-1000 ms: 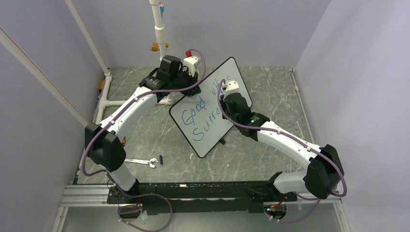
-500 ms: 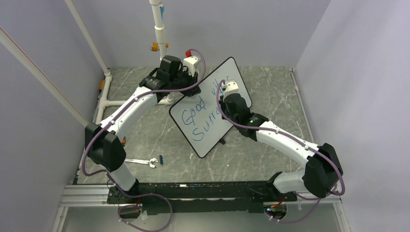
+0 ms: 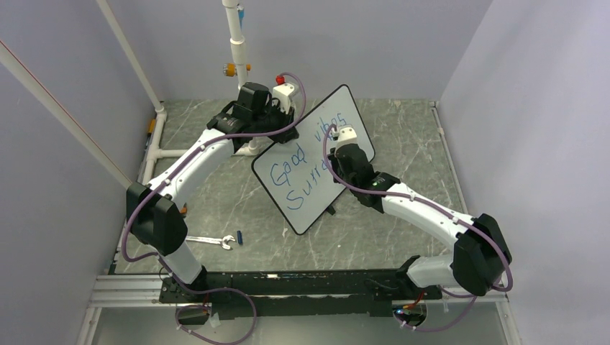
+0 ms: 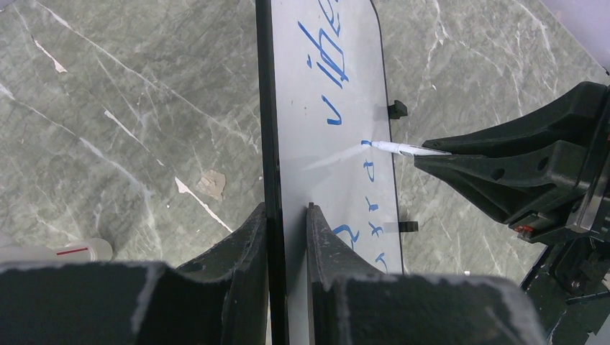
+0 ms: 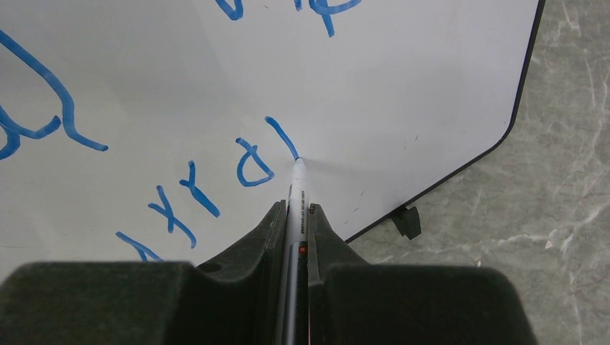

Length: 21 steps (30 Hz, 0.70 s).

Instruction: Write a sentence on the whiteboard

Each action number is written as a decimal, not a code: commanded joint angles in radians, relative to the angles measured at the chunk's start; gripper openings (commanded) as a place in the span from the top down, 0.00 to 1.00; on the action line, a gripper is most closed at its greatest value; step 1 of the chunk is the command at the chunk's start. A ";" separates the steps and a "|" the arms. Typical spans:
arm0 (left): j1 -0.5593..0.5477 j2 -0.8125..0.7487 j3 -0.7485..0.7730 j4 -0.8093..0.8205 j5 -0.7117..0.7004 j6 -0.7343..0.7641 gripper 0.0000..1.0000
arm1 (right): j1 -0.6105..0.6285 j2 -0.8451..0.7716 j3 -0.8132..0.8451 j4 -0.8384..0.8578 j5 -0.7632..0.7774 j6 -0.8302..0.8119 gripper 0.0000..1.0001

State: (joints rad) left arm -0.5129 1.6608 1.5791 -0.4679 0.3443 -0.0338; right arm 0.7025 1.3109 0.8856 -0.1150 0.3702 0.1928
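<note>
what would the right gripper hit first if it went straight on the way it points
The whiteboard: the marker in the right gripper has its tip on its face, at the blue lettering.

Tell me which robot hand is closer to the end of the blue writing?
Right. The right hand holds the marker with its tip on the sentence, at its very end. The left hand clamps the whiteboard by its edge, off to one side of the writing.
</note>
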 commanded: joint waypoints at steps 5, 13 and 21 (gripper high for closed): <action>-0.010 -0.033 0.007 0.039 -0.001 0.072 1.00 | -0.016 0.047 0.133 0.019 0.024 -0.023 1.00; -0.010 -0.034 0.007 0.038 -0.002 0.074 1.00 | -0.025 0.084 0.189 0.006 0.012 -0.032 1.00; -0.009 -0.035 0.007 0.038 -0.004 0.074 1.00 | -0.025 0.053 0.125 0.018 -0.013 0.002 1.00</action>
State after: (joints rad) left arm -0.5129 1.6608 1.5791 -0.4679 0.3454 -0.0338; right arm 0.6769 1.3857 1.0344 -0.1284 0.3908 0.1688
